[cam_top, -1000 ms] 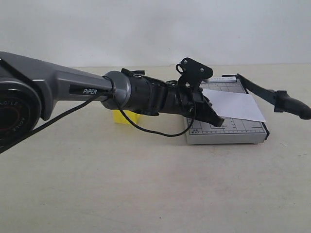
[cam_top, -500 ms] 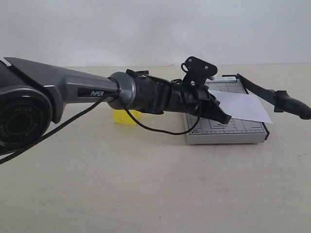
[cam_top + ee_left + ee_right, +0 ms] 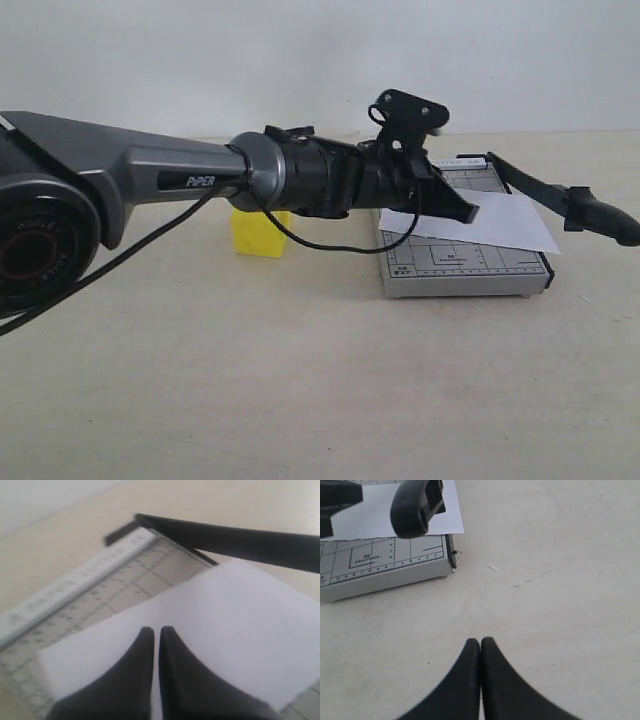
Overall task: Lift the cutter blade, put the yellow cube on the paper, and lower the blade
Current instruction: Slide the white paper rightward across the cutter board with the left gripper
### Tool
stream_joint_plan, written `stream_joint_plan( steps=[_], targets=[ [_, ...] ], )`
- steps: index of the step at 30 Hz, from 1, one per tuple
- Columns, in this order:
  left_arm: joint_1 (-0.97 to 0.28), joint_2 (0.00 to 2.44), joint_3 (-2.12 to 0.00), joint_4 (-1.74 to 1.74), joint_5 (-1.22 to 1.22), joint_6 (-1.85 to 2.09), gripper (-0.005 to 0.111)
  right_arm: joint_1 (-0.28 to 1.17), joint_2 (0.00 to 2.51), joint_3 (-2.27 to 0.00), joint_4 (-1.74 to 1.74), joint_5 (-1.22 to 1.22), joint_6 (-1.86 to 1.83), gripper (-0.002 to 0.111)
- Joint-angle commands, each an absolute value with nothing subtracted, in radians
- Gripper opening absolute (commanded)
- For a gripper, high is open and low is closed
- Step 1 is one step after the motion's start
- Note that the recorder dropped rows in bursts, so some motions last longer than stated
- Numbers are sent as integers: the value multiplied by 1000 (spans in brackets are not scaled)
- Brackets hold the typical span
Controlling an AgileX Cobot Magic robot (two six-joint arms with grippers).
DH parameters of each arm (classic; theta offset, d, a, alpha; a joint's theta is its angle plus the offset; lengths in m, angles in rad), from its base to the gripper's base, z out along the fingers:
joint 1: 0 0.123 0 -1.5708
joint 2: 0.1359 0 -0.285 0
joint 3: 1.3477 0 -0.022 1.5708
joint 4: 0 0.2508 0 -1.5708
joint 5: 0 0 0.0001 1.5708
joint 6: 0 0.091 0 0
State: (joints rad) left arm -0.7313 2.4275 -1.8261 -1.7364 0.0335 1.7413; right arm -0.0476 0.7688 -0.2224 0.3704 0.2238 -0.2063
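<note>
Sitting on the table beside the left arm (image 3: 180, 175), well back from the left gripper (image 3: 468, 213), the cube (image 3: 260, 235) is plain bright yellow, its top hidden by the arm. The blade (image 3: 540, 184) stands raised, slanting just beyond that gripper. The gripper's jaws are pressed together, empty, over the white paper (image 3: 510, 222) on the grey gridded base (image 3: 460, 270). The arm reads "PiPER"; the base, "B5". Only the right wrist view shows the right gripper (image 3: 480, 642), closed over bare table (image 3: 545, 605) near the base's corner.

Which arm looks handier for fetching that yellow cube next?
Left, probably. The cube sits left of the cutter, on that arm's side; the left gripper hovers shut over the paper. The right gripper, also shut, is over the table past the cutter's other side.
</note>
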Motion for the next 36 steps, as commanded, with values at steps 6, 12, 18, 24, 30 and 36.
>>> stream_joint_plan(
  steps=[6, 12, 18, 24, 30, 36],
  targets=[
    [-727, 2329, -1635, -1744, 9, 1657, 4, -48, 769, -222, 368, 225, -204, 0],
    [-727, 2359, -1630, -1744, 158, 1656, 4, -48, 769, -222, 368, 225, -204, 0],
    [-731, 2385, -1630, -1744, 215, 1653, 4, -48, 769, -222, 368, 225, -204, 0],
    [-733, 2402, -1643, -1744, 262, 1636, 4, -48, 769, -222, 368, 225, -200, 0],
    [-733, 2422, -1730, -1744, 262, 1629, 4, -48, 769, -222, 368, 233, -200, 0],
    [-733, 2362, -1735, -1744, 261, 1604, 4, -48, 769, -222, 368, 233, -200, 0]
  ],
)
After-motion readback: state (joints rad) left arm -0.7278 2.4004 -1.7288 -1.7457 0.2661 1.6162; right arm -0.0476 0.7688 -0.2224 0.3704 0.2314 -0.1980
